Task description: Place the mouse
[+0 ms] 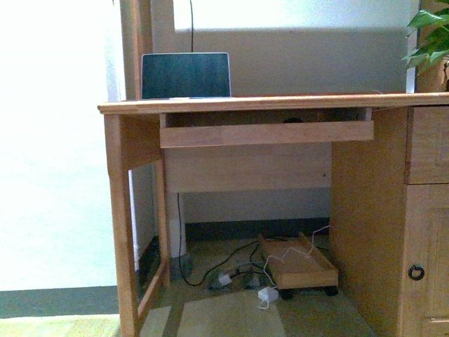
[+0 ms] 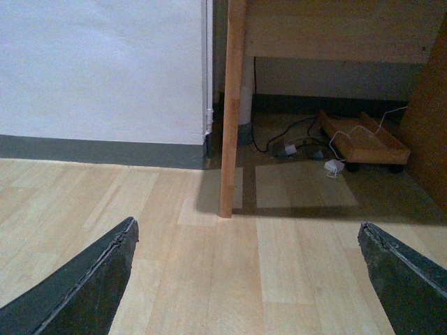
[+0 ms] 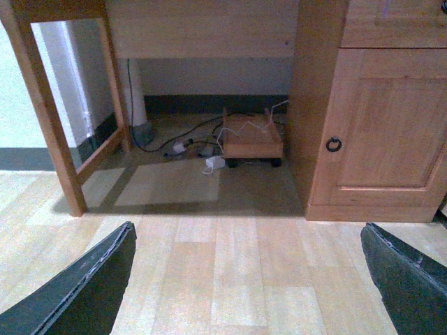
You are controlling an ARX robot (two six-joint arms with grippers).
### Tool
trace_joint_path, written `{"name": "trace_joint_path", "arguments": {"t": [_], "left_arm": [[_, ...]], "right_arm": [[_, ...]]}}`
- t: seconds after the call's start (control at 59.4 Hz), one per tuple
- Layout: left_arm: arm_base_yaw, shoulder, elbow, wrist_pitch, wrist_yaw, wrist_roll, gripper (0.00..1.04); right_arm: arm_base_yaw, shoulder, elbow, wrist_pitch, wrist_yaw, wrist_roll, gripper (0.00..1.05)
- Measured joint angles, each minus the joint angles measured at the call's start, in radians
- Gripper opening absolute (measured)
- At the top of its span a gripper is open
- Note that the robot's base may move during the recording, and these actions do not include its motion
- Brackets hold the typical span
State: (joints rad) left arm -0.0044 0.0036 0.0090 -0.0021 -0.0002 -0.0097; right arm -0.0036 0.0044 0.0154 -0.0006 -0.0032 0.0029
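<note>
Pale plank floor [image 2: 174, 279] fills the space nearest both wrists. Left gripper [image 2: 246, 225]: dark fingers [image 2: 91, 286] spread wide, nothing between them, only bare floor. Right gripper [image 3: 246, 226]: fingers [image 3: 84, 286] also spread wide and empty. Just beyond the left fingers stands a wooden desk leg [image 2: 230, 105]. Beyond the right fingers, off toward the outer finger's side, is a cabinet door [image 3: 380, 118] with a ring pull [image 3: 334, 144]. Farther ahead, under the desk [image 1: 252, 104], a white adapter [image 3: 214, 162] lies just in front of a low wheeled wooden stand [image 3: 253, 139], with tangled cables [image 3: 174, 143] beside it by the wall. Higher up, the keyboard tray [image 1: 266, 133] hangs below the desktop. The mouse [image 1: 293, 120] shows only as a small dark hump just above the tray's front board, well ahead of both pairs of fingers. Farthest back, a laptop [image 1: 186, 75] stands open on the desktop and plant leaves [image 1: 428, 38] show at the corner.
</note>
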Motion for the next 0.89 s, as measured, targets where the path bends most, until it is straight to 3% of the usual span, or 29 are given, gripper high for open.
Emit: {"name": "trace_joint_path", "arguments": {"t": [0.892], "left_arm": [[0.000, 0.000, 0.000, 0.000, 0.000, 0.000, 0.97]], "right_arm": [[0.000, 0.000, 0.000, 0.000, 0.000, 0.000, 0.97]]}}
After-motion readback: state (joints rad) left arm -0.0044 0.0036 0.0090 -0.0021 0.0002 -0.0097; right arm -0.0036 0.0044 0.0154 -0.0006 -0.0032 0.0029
